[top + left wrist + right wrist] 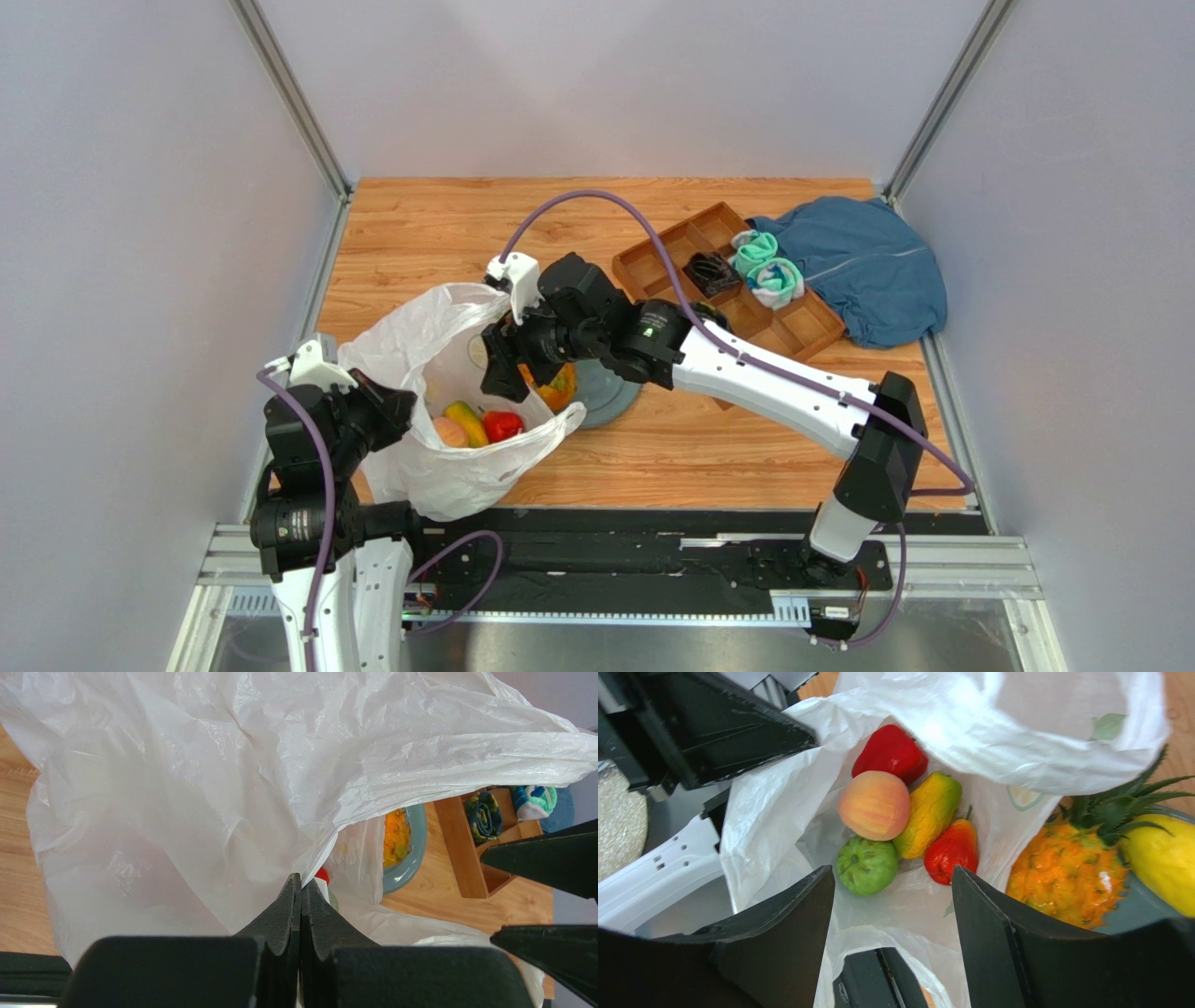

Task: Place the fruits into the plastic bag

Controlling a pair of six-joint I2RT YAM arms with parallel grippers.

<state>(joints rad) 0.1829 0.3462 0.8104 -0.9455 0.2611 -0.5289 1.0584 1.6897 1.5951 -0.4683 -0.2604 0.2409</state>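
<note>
The white plastic bag (421,462) stands open at the front left. My left gripper (382,410) is shut on its near rim; the left wrist view shows the film (210,798) pinched between the closed fingertips (300,883). My right gripper (505,371) hangs open and empty over the bag's mouth (892,875). Inside the bag lie a red fruit (891,752), a peach (873,805), a mango (929,815), a green round fruit (867,864) and another red fruit (952,850). The orange pineapple (1067,875) and a yellow fruit (1162,861) sit on a grey-blue plate (610,399) just right of the bag.
A wooden compartment tray (659,259) holding black socks (710,270) and teal socks (765,266) lies at the back right, next to a blue cloth (870,266). Grey walls close in the table on three sides.
</note>
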